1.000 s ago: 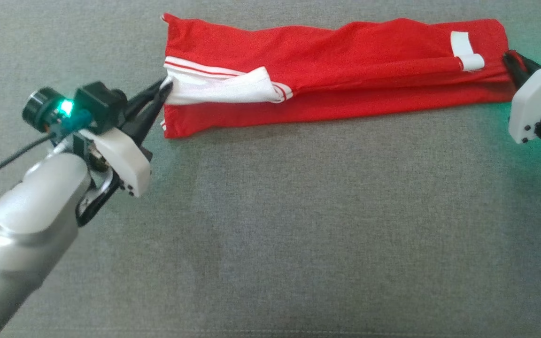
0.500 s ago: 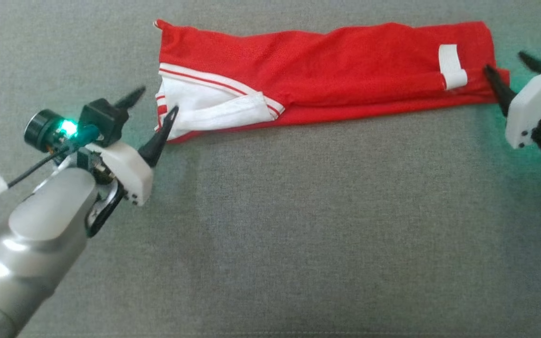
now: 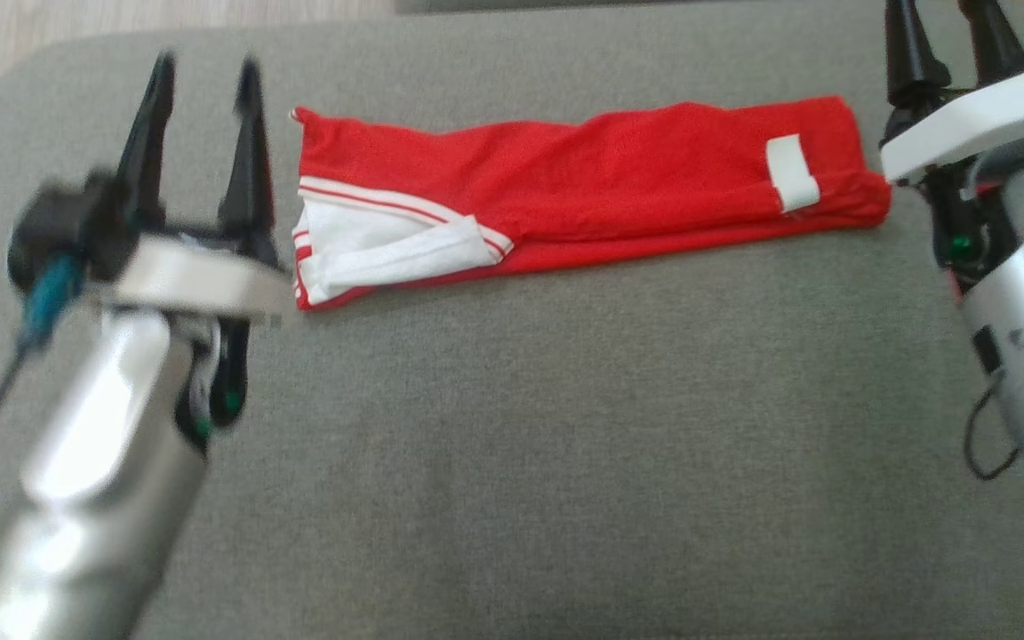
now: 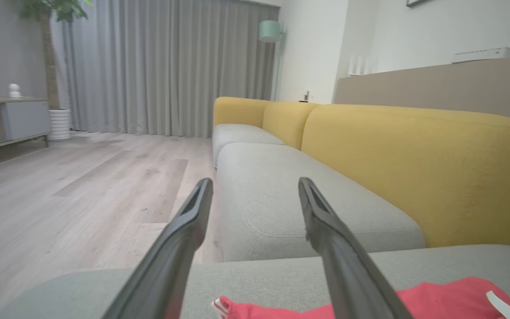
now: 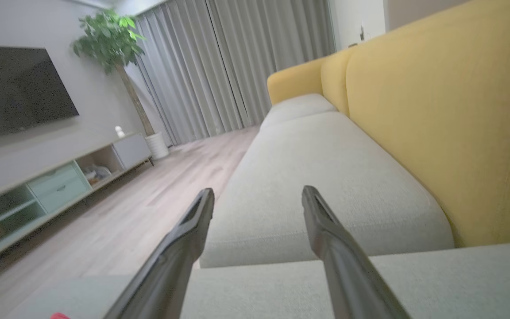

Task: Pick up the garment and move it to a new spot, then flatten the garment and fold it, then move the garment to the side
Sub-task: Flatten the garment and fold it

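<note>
Both grippers have let go since a second ago, when each pinched one end of the cloth. The left end effector [image 3: 206,67] now stands just beside the left end of the red garment [image 3: 610,178], fingers spread wide with nothing between them. The right end effector [image 3: 943,27] is just beside the right end, equally spread and empty. The garment lies as a long narrow strip across the grey sofa cushion [image 3: 565,427], with white striped trim [image 3: 379,244] at its left end and a small white tab [image 3: 792,172] near its right. From the left wrist, its red edge [image 4: 436,297] shows below the parted fingers [image 4: 184,239], and the yellow backrest [image 4: 414,164] rises beyond.
</note>
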`<state>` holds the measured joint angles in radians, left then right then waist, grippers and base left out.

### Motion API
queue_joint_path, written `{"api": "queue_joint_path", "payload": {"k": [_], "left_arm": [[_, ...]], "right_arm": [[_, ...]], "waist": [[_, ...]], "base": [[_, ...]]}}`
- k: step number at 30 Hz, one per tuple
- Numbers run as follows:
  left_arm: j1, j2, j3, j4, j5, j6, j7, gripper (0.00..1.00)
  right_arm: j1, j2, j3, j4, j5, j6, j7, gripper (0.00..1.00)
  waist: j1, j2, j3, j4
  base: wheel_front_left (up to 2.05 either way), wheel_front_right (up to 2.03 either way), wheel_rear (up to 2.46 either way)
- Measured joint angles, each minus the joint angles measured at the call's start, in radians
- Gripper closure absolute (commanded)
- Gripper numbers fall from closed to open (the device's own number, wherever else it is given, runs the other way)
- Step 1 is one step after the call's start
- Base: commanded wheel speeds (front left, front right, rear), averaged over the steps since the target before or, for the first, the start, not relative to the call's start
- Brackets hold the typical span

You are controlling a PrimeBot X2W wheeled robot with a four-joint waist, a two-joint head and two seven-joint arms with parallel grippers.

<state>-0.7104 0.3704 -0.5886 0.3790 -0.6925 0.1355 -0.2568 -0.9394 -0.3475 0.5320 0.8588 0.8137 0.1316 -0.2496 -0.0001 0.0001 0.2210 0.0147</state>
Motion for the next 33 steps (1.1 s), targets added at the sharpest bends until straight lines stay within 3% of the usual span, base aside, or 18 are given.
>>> {"api": "queue_joint_path", "payload": {"k": [7,12,17,25,33], "left_arm": [[0.312,-0.108,0.231,-0.156,0.158,0.007,0.000,0.00],[0.464,-0.179,0.327,-0.184,0.255,-0.040,0.000,0.00],[0.579,-0.237,0.378,-0.182,0.334,-0.089,0.000,0.00],[0.564,-0.289,0.452,-0.173,0.418,-0.160,0.000,0.00],[0.488,-0.316,0.451,-0.135,0.460,-0.208,0.000,0.00]], "right_arm": [[0.233,0.131,-0.263,-0.204,-0.259,0.000,-0.002,0.00],[0.493,0.256,-0.384,-0.322,-0.410,0.000,-0.002,0.00],[0.638,0.279,-0.415,-0.394,-0.482,0.000,-0.002,0.00],[0.618,0.288,-0.444,-0.403,-0.512,0.000,-0.002,0.00],[0.415,0.291,-0.706,-0.183,-0.604,0.000,0.022,0.00]], "waist": [[-0.0001,0.0000,-0.057,-0.016],[-0.0001,0.0000,-0.086,-0.023],[-0.0002,0.0000,-0.095,-0.034],[0.0001,0.0000,-0.040,-0.030],[0.0003,0.0000,0.035,0.015]], "base": [[0.00,0.00,0.00],[0.00,0.00,0.00],[0.00,0.00,0.00],[0.00,0.00,0.00],[0.00,0.00,0.00]]}}
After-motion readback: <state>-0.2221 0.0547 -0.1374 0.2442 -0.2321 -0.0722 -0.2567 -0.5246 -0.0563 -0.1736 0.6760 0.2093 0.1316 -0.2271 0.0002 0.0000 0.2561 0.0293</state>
